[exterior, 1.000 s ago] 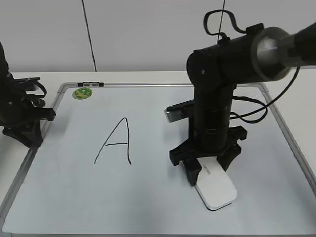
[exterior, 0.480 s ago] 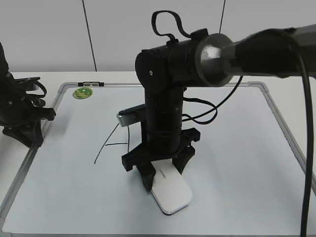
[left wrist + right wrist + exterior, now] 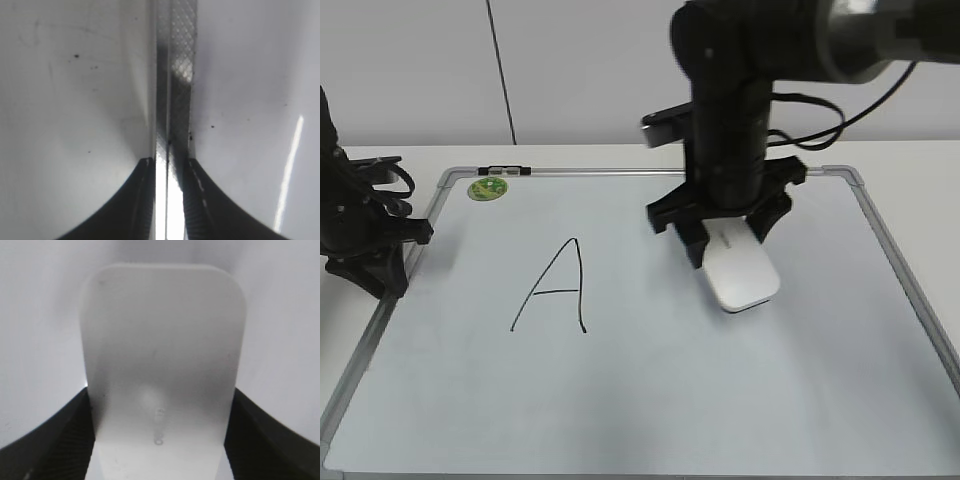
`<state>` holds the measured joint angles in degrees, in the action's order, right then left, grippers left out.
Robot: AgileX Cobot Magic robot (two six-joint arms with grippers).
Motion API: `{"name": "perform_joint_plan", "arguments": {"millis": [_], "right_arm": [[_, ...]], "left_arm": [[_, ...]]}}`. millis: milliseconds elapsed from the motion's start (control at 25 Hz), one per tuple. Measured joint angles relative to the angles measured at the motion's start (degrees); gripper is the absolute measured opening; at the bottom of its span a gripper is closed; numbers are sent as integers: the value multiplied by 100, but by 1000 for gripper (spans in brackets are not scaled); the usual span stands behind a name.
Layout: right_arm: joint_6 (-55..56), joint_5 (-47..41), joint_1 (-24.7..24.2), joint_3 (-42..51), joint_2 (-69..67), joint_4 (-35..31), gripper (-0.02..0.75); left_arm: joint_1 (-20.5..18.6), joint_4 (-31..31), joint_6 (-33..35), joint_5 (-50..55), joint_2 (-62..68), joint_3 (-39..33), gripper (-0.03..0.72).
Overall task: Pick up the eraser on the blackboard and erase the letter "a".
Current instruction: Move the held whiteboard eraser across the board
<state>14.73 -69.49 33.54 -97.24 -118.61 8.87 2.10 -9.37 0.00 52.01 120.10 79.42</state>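
- Eraser (image 3: 742,270), a white rounded block, is sitting between the fingers of the right gripper (image 3: 728,238), over the upper right part of the blackboard (image 3: 650,400); whether its underside is touching the board surface cannot be told.
- In the right wrist view the eraser (image 3: 162,370) is filling the middle, and the two dark fingers (image 3: 55,435) are pressing against its long sides, so the right gripper (image 3: 159,440) is pinching it.
- Small grey lettering is showing on the top of the eraser near the gripper, too blurred to read.
- On the left half of the board a tall angular capital "A" (image 3: 552,288) in black marker is standing, well apart from the eraser.
- A round green sticker (image 3: 487,187) is lying near the upper left corner of the board.
- The left gripper (image 3: 365,235) is holding the left frame of the board; in the left wrist view its fingers (image 3: 144,200) are part open, with the grey frame strip (image 3: 179,75) between them.
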Motion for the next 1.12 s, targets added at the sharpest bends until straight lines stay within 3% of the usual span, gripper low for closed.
{"name": "perform_joint_plan", "arguments": {"millis": [280, 640, 920, 1120], "right_arm": [[-184, -8, -1483, 0, 102, -116, 524], [-985, -22, -2815, 0, 105, -974, 524], [-1334, -22, -3435, 0, 80, -1308, 524], [-1554, -22, -3475, 126, -126, -1446, 524]], "left_arm": [[0, 0, 0, 0, 0, 0, 155], [0, 0, 0, 0, 0, 0, 155], [0, 0, 0, 0, 0, 0, 155], [0, 0, 0, 0, 0, 0, 155]]}}
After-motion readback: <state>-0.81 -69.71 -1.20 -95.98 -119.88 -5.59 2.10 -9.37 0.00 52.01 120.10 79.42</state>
